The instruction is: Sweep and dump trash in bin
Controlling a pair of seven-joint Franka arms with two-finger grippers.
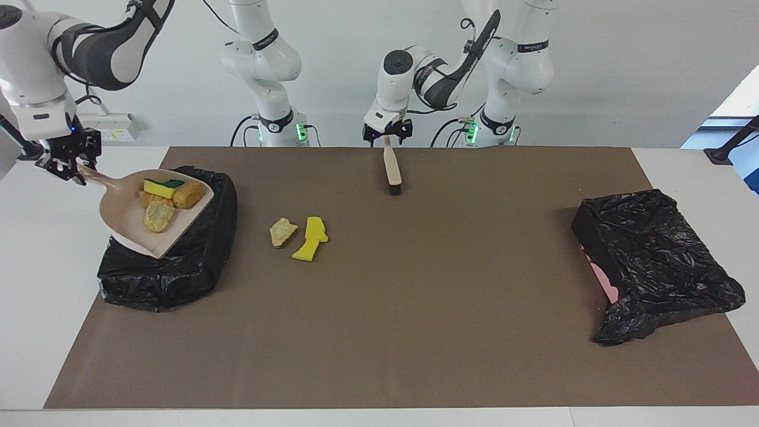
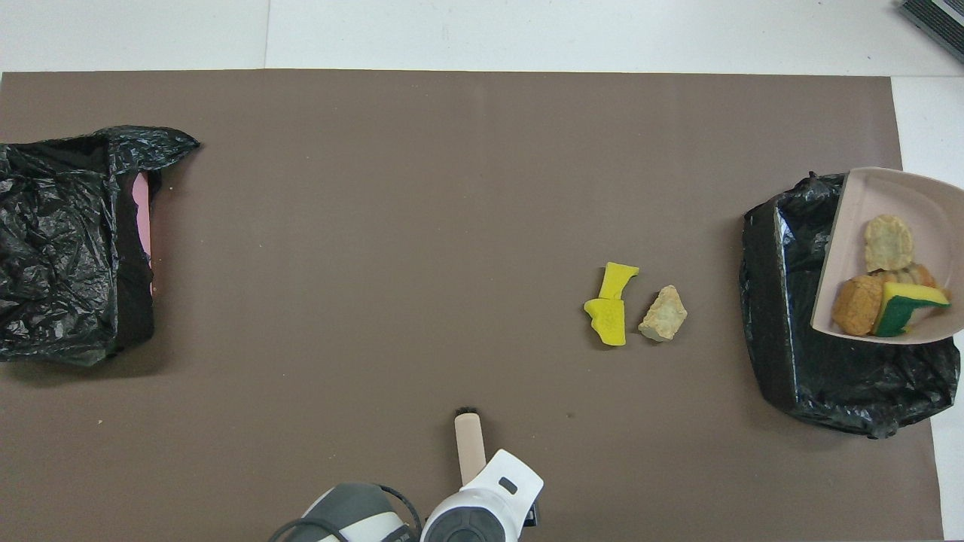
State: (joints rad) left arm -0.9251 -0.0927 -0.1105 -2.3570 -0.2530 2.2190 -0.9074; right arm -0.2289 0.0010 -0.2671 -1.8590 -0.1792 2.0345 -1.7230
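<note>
A brown mat (image 1: pixel 415 296) is spread on the table, with a black-bagged bin (image 1: pixel 178 279) at the right arm's end and another bin (image 1: pixel 658 255) at the left arm's end. Over the first bin, a beige dustpan (image 1: pixel 118 219) is pinched by its handle in the right gripper (image 1: pixel 71 163). In the pan, a green-backed sponge (image 1: pixel 161 187) and bread lumps (image 1: pixel 188 194) are carried. A brush (image 1: pixel 391 166) is seen at the left gripper (image 1: pixel 385 131); whether that gripper is spread or shut cannot be told. A yellow sponge piece (image 1: pixel 311 239) and a pale chunk (image 1: pixel 282 230) are laid on the mat.

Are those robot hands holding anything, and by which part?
The right gripper grips the dustpan by its handle's end, over the bin. The brush has its handle top at the left gripper; a grip cannot be told.
</note>
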